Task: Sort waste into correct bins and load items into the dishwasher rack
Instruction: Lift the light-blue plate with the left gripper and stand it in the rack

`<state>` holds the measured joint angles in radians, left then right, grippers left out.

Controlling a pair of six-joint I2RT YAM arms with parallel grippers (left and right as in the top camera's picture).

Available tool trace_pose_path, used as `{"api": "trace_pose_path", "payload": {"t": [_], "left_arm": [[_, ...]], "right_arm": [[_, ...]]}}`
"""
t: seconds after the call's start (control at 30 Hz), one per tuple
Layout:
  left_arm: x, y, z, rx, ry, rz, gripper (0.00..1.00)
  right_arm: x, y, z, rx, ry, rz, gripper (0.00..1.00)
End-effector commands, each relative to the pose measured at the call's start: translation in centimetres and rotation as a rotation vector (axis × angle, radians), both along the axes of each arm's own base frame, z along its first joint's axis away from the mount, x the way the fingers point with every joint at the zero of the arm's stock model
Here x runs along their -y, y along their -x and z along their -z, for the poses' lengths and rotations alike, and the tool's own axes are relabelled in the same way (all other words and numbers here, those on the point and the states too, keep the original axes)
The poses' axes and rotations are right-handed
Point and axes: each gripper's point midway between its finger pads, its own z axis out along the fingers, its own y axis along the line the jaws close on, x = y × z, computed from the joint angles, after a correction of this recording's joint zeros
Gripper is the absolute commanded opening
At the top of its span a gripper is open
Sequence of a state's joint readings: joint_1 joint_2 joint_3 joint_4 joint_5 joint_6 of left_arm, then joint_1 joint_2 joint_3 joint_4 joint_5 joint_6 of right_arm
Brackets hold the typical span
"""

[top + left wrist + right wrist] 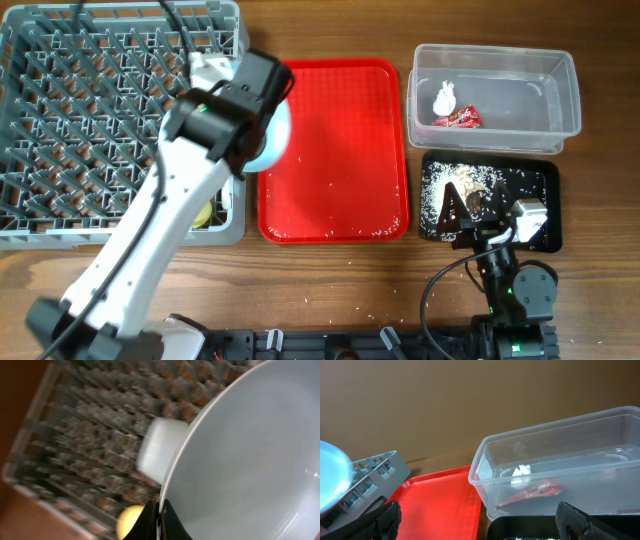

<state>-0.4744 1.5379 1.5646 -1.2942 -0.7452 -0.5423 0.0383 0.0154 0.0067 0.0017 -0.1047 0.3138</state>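
My left gripper (160, 521) is shut on the rim of the pale blue bowl (250, 455). It holds the bowl (272, 142) at the right edge of the grey dishwasher rack (60, 120), partly over the red tray (340, 150). The yellow cup (205, 213) sits in the rack's front right corner and shows blurred in the left wrist view (129, 520). My right gripper (482, 212) is open and empty over the black tray (548, 185), which holds rice scraps (440, 195). The clear tub (560, 100) holds the white napkin (444, 97) and the red wrapper (458, 119).
A blurred pale item (160, 450) stands in the rack (75, 445) behind the bowl. Rice grains lie along the red tray's front edge. The right wrist view shows the tub (485, 470), wrapper (535, 492), napkin (521, 471), red tray (440, 500) and bowl (330, 475).
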Motion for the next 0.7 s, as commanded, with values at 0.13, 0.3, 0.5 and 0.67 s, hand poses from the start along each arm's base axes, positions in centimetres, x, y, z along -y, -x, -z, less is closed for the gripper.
{"api": "trace_pose_path", "payload": {"t": [0.13, 0.3, 0.5, 0.67], "left_arm": [[-9.9, 4.7, -12.7, 0.261, -0.643, -0.253, 0.04], [-13.4, 5.0, -12.5, 0.323, -0.675, -0.431, 0.04], [-16.4, 4.8, -9.3, 0.367, -0.655, -0.581, 0.04], [-16.8, 2.7, -6.6, 0.315, -0.652, -0.591, 0.04]], "right_arm": [[-0.1, 0.1, -0.4, 0.015, -0.010, -0.009, 1.00], [-0.1, 0.1, -0.4, 0.015, -0.010, -0.009, 1.00], [-0.1, 0.1, -0.4, 0.015, -0.010, -0.009, 1.00], [-0.1, 0.1, -0.4, 0.015, -0.010, -0.009, 1.00]]}}
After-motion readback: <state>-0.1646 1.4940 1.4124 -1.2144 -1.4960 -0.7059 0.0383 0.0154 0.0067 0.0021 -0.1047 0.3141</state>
